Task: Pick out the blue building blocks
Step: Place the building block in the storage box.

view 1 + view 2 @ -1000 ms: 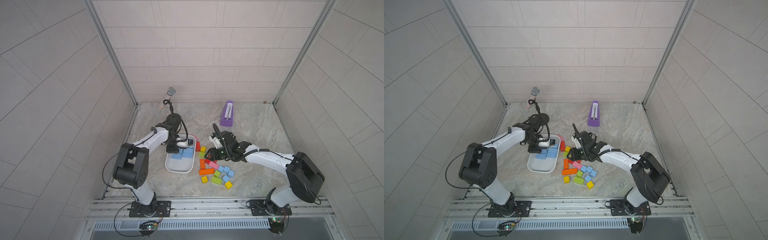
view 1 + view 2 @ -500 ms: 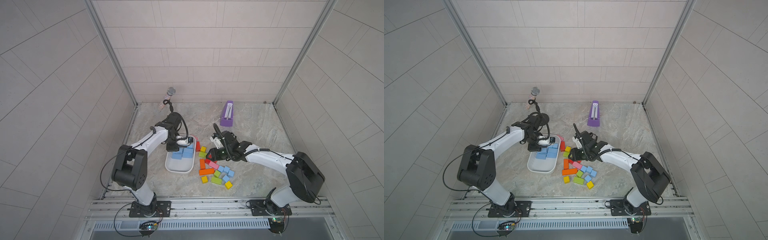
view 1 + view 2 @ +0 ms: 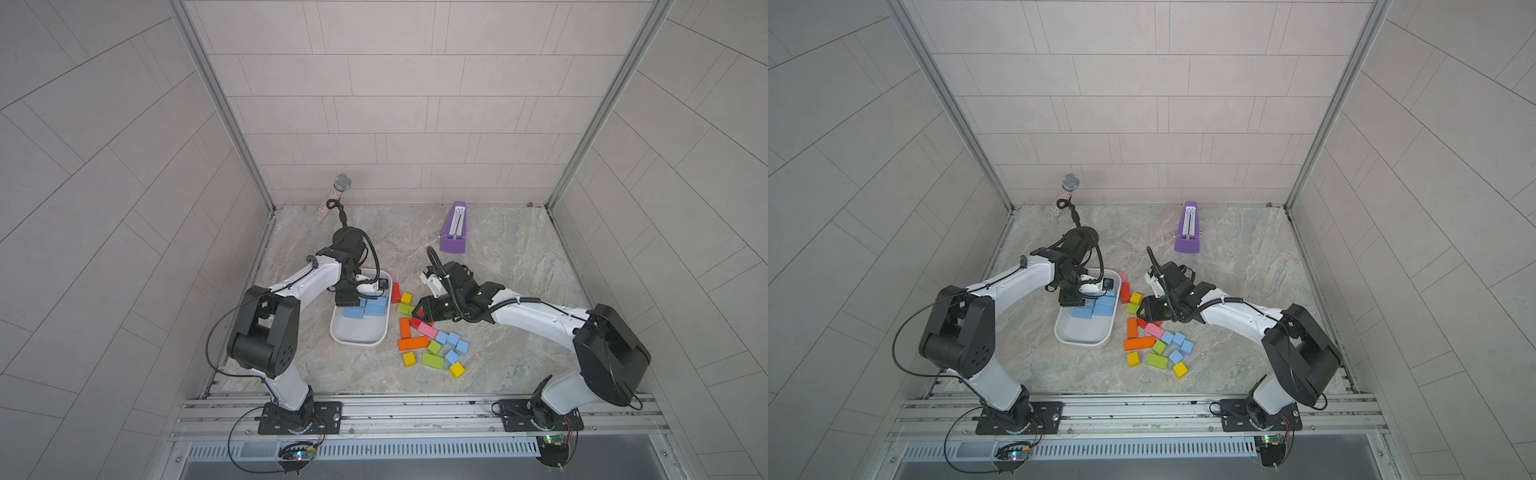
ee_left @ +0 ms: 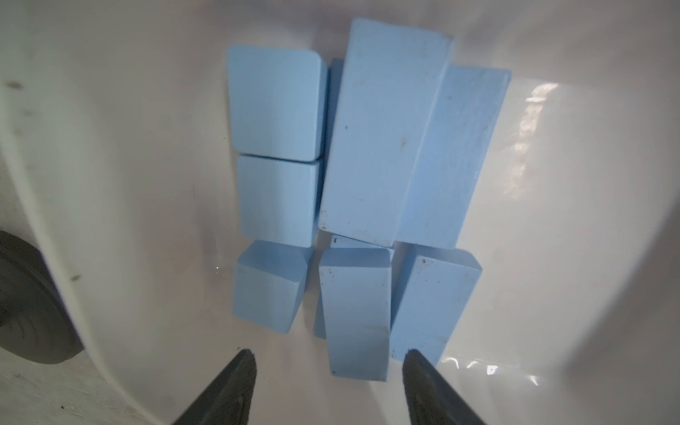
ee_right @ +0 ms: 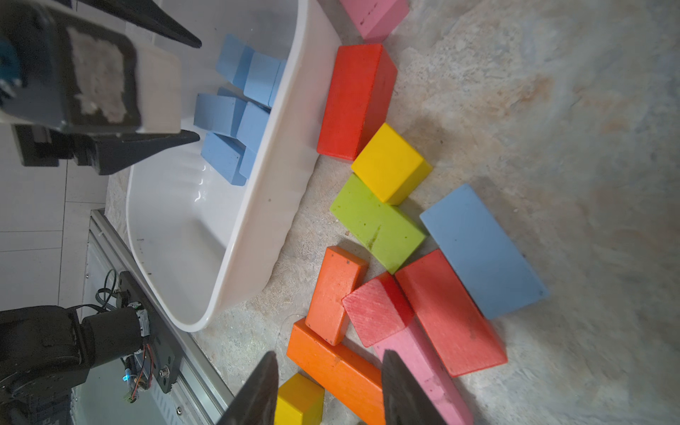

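Since blue building blocks [image 4: 382, 140] go in the white tub [image 4: 128, 184], my left gripper [image 4: 328, 355] hangs apart over it, right gripper [image 5: 329, 353] apart and empty above the mixed pile [image 5: 379, 228].

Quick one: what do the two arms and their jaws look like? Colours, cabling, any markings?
Left arm and right arm match: white links, bulky black joint housings, black base plates. Loose black cables loop along each, coiled near the right wrist. Left gripper and right gripper have black jaws tapering to points. No markings legible.
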Available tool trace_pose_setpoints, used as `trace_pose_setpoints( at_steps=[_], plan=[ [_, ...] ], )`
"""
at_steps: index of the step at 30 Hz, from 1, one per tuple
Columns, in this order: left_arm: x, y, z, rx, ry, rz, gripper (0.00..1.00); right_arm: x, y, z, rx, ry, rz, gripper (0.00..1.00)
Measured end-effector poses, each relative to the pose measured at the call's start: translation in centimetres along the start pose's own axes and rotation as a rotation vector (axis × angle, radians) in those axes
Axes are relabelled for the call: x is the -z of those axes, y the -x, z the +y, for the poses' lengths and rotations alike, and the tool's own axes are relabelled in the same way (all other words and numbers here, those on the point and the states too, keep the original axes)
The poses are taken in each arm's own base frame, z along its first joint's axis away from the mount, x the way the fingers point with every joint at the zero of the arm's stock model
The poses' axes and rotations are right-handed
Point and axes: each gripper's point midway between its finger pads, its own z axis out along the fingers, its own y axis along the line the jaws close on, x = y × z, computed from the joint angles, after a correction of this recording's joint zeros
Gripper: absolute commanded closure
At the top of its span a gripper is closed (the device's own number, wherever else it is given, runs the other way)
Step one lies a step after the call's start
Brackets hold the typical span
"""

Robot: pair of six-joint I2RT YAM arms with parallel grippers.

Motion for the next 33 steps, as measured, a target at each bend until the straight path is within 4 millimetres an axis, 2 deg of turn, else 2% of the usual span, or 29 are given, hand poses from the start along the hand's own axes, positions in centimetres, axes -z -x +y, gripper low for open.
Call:
trace_pose_setpoints(
  at_steps=[7,18,27,30,33],
  plan=[
    [-0.6,-0.2,-0.3,-0.001,0.004,0.009,0.28,0.4,0.1,0.1,0.003,0.0,-0.009,0.52],
    [-0.6,-0.3,0.6,-0.003,0.044,0.019,0.32,0.6,0.3,0.3,0.005,0.001,-0.016,0.52],
    [-0.6,-0.4,1.0,-0.001,0.063,0.025,0.29,0.6,0.2,0.2,0.005,0.0,-0.015,0.52],
    [-0.3,-0.1,0.8,0.019,0.059,0.007,0.27,0.6,-0.1,-0.1,0.009,-0.017,-0.005,0.52],
    [1.2,0.6,0.5,0.068,0.06,-0.039,0.25,1.1,-0.4,-0.9,0.029,-0.074,0.02,0.52]
  ],
)
